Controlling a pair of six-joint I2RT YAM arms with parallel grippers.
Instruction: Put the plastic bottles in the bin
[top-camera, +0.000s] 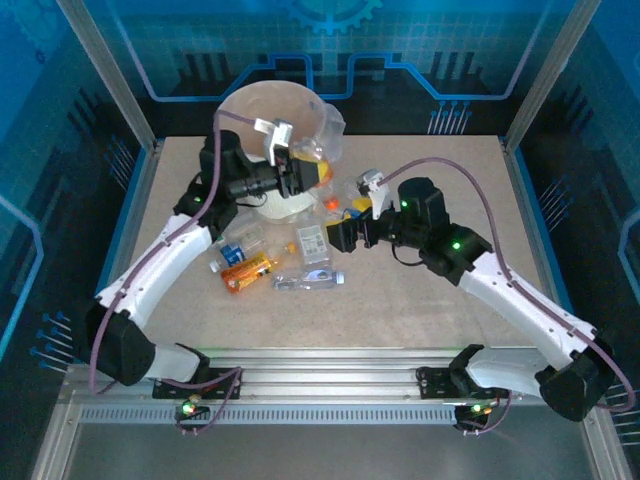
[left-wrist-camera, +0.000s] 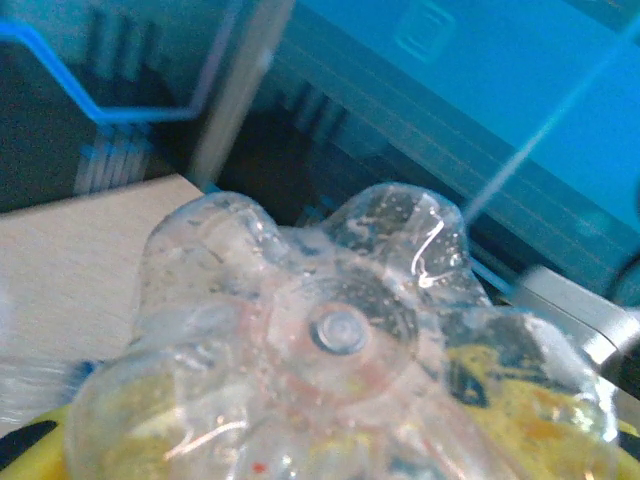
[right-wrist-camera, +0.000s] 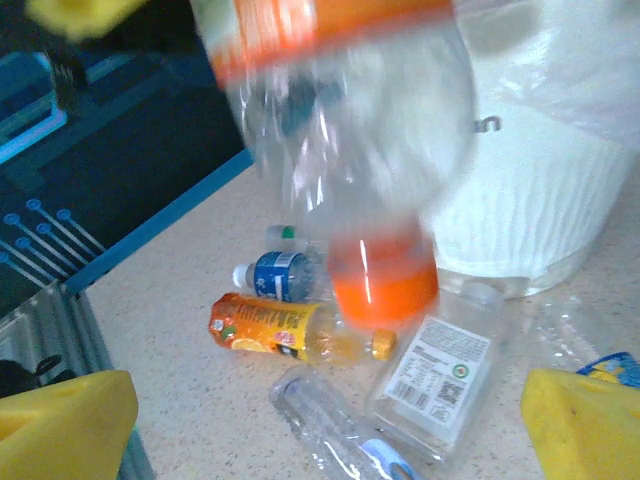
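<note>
From above, we see the left gripper (top-camera: 303, 176) closed on an orange-labelled bottle (top-camera: 318, 172) just beside the bin (top-camera: 250, 105), at its near right side. The right gripper (top-camera: 335, 238) is spread over the table (top-camera: 420, 300), near loose bottles (top-camera: 250, 270) lying there. In the left wrist view the bottle's clear petalled base (left-wrist-camera: 340, 330) faces us, its long axis running straight away. In the right wrist view it hangs nearly upright, orange cap (right-wrist-camera: 385, 285) down, before the bin's white wall, and the yellow fingers (right-wrist-camera: 70, 425) gape with nothing between.
</note>
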